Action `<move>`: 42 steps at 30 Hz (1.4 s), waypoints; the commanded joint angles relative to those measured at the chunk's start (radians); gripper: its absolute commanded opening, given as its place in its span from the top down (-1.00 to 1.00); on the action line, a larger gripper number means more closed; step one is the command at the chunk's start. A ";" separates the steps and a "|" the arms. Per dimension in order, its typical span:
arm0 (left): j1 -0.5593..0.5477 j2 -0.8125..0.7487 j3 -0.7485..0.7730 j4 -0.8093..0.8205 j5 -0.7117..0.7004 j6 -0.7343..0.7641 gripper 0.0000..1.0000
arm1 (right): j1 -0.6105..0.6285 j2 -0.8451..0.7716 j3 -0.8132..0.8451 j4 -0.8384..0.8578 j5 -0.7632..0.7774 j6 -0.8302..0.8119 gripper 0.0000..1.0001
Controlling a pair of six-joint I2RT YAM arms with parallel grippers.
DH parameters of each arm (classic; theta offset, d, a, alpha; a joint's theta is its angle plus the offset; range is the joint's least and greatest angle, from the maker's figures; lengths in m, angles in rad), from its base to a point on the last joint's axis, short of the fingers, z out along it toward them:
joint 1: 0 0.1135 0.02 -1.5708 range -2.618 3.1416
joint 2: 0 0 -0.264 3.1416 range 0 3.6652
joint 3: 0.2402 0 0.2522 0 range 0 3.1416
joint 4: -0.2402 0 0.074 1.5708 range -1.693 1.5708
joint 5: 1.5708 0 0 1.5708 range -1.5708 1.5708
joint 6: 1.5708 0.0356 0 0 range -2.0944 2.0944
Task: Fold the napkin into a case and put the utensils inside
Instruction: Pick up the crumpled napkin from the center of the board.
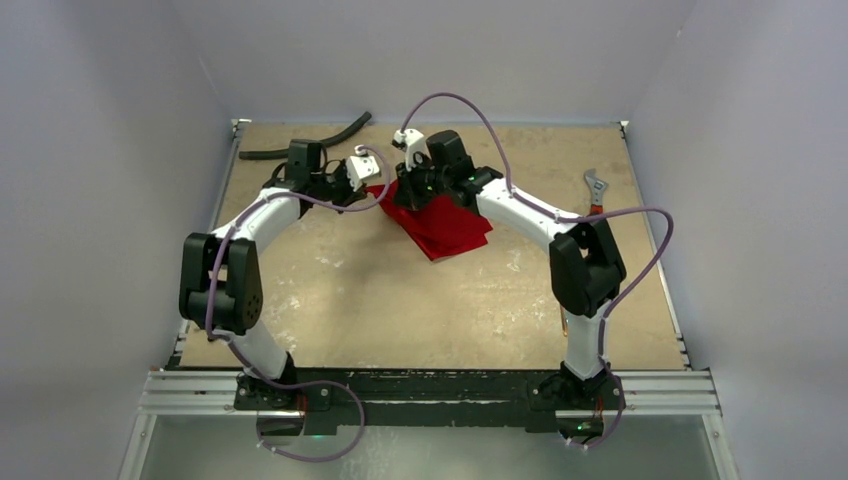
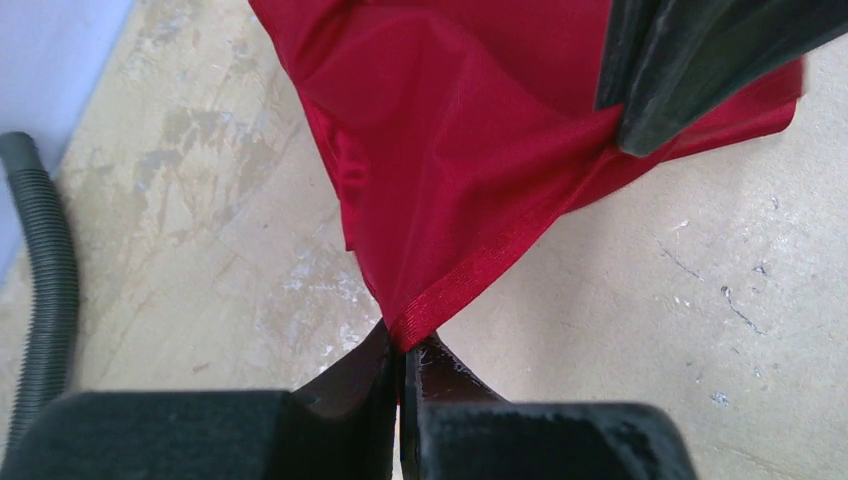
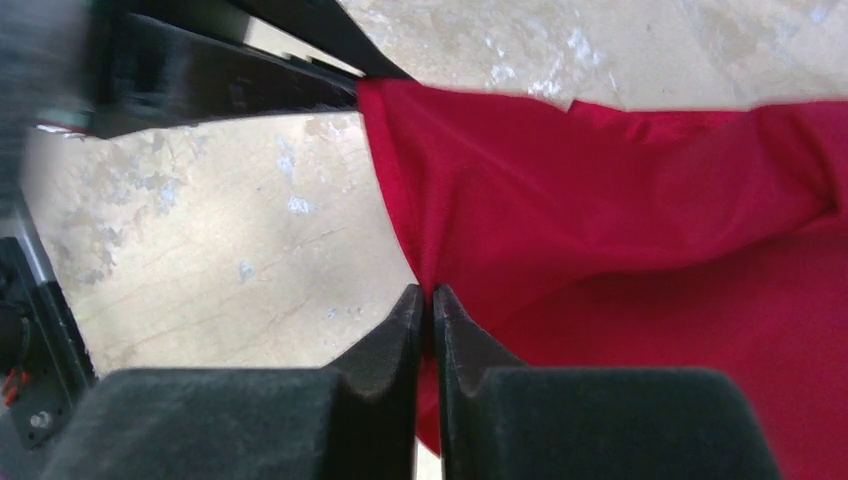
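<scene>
Both grippers pinch the red napkin (image 1: 445, 228) at the far middle of the table (image 1: 400, 300).
The left gripper (image 2: 405, 345) is clamped on a hemmed corner and the right gripper (image 3: 428, 300) on a folded edge close by — the cloth stretches between them, its near part lying on the table. A black hose (image 1: 310, 142) lies far left, a wrench (image 1: 596, 188) far right.

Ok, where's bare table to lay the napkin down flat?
Widest bare table: near middle, between napkin, left arm, right arm and base rail. Narrower strip: right arm to wrench. Crowded: far centre, where left pincer and right pincer pinch the napkin, and by the hose.
</scene>
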 commanded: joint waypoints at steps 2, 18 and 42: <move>-0.005 -0.100 -0.030 0.102 -0.040 -0.019 1.00 | -0.003 -0.063 -0.065 0.013 0.080 0.009 -0.12; -0.005 -0.150 -0.030 0.076 -0.187 0.013 1.00 | -0.228 -0.274 -0.480 -0.096 0.586 0.433 -0.58; 0.035 -0.068 -0.021 0.020 -0.414 -0.081 1.00 | -0.289 -0.092 -0.429 0.020 0.434 0.585 -0.55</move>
